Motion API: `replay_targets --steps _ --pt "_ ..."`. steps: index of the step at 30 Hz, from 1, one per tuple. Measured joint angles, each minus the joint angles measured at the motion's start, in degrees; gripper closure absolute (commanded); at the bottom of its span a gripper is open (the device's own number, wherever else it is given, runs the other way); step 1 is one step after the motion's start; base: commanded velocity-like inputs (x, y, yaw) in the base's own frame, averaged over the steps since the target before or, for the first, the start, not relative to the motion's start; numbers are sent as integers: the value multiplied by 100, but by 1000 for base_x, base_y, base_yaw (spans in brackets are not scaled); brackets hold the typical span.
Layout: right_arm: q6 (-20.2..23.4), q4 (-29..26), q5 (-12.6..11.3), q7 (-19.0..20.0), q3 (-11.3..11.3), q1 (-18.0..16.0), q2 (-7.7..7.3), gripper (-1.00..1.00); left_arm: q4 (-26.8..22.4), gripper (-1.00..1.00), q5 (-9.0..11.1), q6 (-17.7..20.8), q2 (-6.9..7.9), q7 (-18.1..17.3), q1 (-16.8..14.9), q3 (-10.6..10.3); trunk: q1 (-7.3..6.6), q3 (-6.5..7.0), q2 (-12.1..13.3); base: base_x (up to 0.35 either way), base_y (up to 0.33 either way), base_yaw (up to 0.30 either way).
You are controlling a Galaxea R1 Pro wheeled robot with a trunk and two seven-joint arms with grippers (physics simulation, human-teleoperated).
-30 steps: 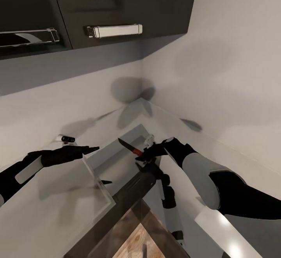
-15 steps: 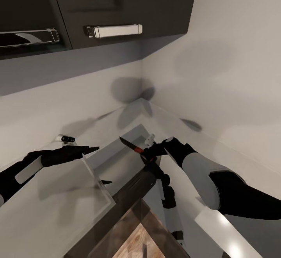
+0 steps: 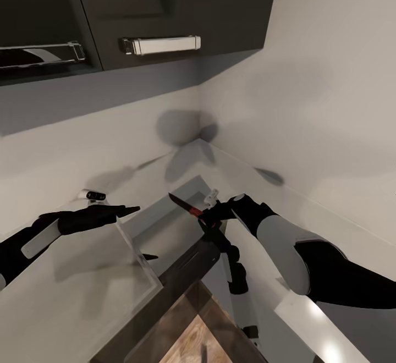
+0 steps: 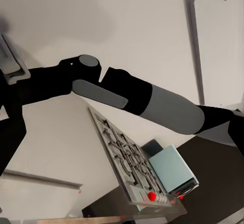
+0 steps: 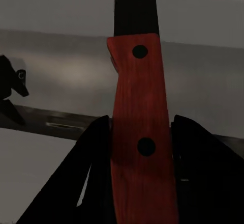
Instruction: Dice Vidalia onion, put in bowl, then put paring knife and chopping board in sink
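Right pincer [image 3: 208, 218] gripping paring knife [image 3: 182, 205], arm outstretched

My left arm reaches in low from the left of the head view, forearm nearly level, black wrist leading to the left gripper [image 3: 122, 209], whose dark fingers point right; I cannot tell whether they are parted. My right arm comes in from the lower right, bent at a grey and black elbow, wrist angled up and left. The right gripper [image 3: 206, 218] is clamped on the paring knife [image 3: 185, 207], black fingers [image 5: 195, 178] pressing both sides of its red handle.
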Motion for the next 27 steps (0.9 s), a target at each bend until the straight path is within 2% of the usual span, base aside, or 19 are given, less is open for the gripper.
replay_targets --steps 15,20,25,27 --pt "125 252 -25 -64 -45 -2 -1 100 -1 -100 0 0 -2 0 3 1 0 141 0 0 0 0" --pt "252 245 -3 -58 23 -1 0 100 -1 -100 0 0 -2 0 3 1 1 187 2 0 0 0" --pt "445 -54 58 -50 98 -3 0 100 -1 -100 0 0 2 0 1 1 1 234 3 0 0 0" --pt "724 -326 37 -45 92 -5 0 100 -1 -100 0 0 0 0 -2 1 1 253 2 0 0 0"
